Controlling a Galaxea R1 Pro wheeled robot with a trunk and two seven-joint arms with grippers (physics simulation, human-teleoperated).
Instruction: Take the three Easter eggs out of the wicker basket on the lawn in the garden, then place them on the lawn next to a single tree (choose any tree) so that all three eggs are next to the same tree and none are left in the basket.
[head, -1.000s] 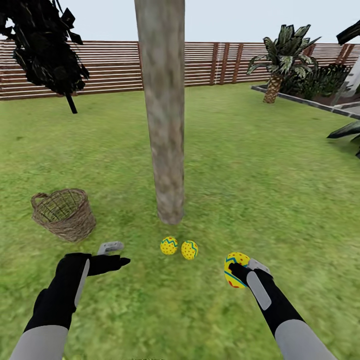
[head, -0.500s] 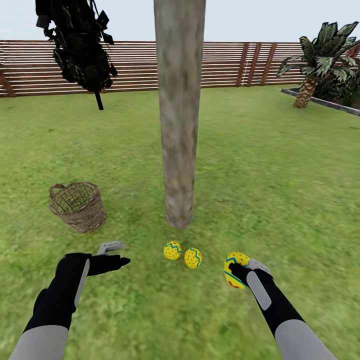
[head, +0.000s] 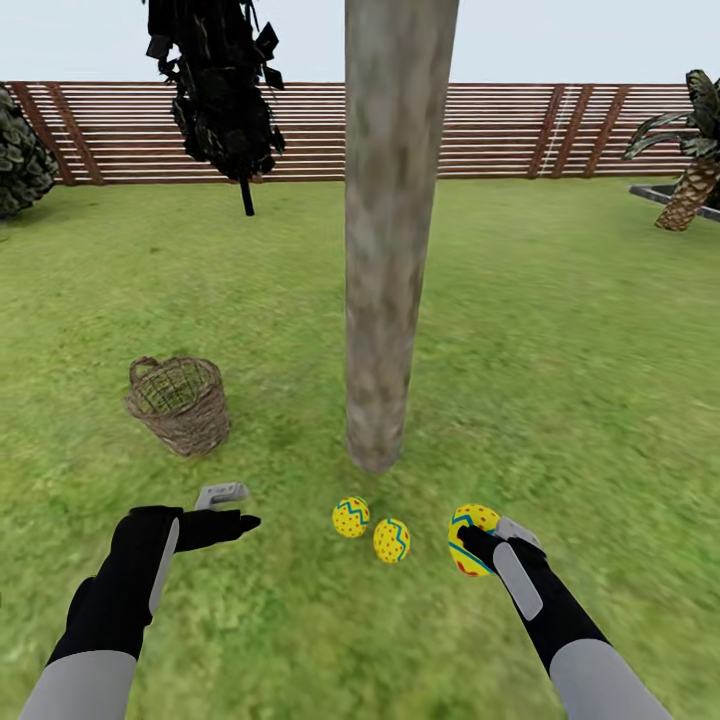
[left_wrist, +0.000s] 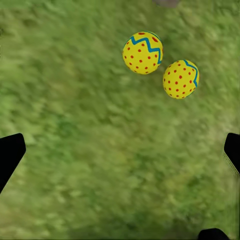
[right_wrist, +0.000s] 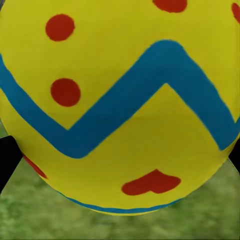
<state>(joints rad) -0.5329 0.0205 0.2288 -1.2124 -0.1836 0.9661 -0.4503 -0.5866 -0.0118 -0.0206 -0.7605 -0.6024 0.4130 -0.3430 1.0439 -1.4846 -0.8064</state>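
Lowest in the head view, your right gripper (head: 478, 545) pinches one egg (head: 470, 539) at lower right, its fingers pressed against the shell; in the right wrist view that egg (right_wrist: 120, 105) sits between the black fingertips. Your left gripper (head: 232, 508) at lower left is spread wide and holds nothing. Count three eggs: the held one plus two on the lawn (head: 560, 400), one (head: 350, 517) just beside the other (head: 391, 540), below the tree (head: 385, 300) at centre. One empty wicker basket (head: 180, 404) stands at middle left.
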